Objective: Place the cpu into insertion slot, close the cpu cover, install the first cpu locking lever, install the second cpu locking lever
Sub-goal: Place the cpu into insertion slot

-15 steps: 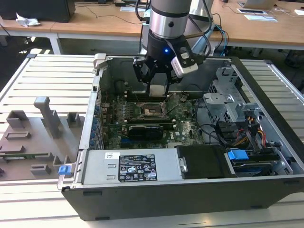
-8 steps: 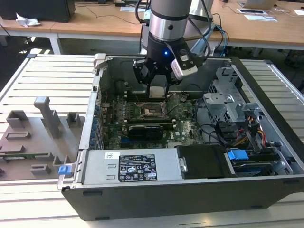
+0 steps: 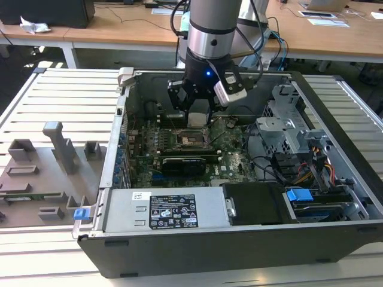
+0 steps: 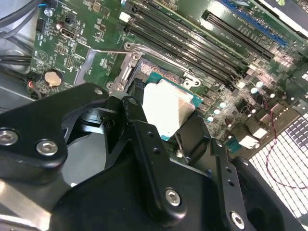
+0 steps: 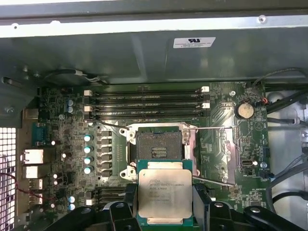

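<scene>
My gripper is shut on the cpu, a flat square chip with a silvery top, gripped by two opposite edges between black fingers. The chip hangs level a little above the motherboard, just off one side of the insertion slot. The slot lies open, with a silvery metal frame around it. Thin wire locking levers stick out unlatched on both sides of the slot. In the second wrist view the cpu sits between the fingers of the gripper. The cpu cover is hidden behind the chip and fingers.
The motherboard lies inside an open computer case on a slatted table. Long memory slots run beside the socket. A drive cage, cables and a power supply crowd the case. Grey fixtures stand at the exterior view's left.
</scene>
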Available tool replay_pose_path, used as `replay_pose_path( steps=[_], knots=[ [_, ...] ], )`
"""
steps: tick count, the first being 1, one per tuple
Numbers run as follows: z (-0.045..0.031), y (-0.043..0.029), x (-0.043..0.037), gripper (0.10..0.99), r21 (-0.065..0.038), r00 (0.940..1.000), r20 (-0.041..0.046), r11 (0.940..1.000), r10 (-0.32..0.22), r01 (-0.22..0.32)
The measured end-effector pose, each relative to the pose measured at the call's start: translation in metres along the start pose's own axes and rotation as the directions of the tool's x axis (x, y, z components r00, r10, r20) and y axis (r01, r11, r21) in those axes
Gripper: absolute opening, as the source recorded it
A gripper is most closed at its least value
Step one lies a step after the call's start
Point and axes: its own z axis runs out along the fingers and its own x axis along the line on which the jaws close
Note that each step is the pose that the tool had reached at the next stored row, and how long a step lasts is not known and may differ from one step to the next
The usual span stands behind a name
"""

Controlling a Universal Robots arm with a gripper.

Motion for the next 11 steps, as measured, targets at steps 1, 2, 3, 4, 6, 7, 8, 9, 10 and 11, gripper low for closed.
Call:
replay_pose_path(
  steps=[1, 2, 3, 4, 6, 7, 8, 9, 10, 11],
  knots=[
    [0.0019, -0.0001, 0.0, 0.541, 0.0, 1.0, 0.0, 1.0, 0.0, 0.0],
    [0.003, -0.0002, -0.0001, 0.541, 0.0, 1.0, 0.0, 1.0, 0.0, 0.0],
    [0.0053, -0.0003, -0.0001, 0.541, 0.0, 1.0, 0.0, 1.0, 0.0, 0.0],
    [0.0067, -0.0003, -0.0001, 0.541, 0.0, 1.0, 0.0, 1.0, 0.0, 0.0],
    [0.0115, 0.0022, -0.0001, 0.541, 0.001, 0.9999, -0.001, 0.9999, -0.013, 0.013],
    [0.0138, 0.0052, -0.0001, 0.541, 0.003, 0.9992, -0.003, 0.9992, -0.04, 0.04],
    [0.0148, 0.0073, -0.0001, 0.541, 0.003, 0.999, -0.0035, 0.999, -0.045, 0.045],
    [0.0156, 0.0088, 0.0, 0.541, 0.004, 0.9989, -0.0036, 0.9989, -0.047, 0.047],
    [0.0166, 0.0102, 0.0, 0.541, 0.004, 0.9988, -0.0037, 0.9988, -0.048, 0.048],
    [0.0177, 0.0115, 0.0, 0.541, 0.005, 0.9988, -0.0038, 0.9988, -0.049, 0.049]
  ],
)
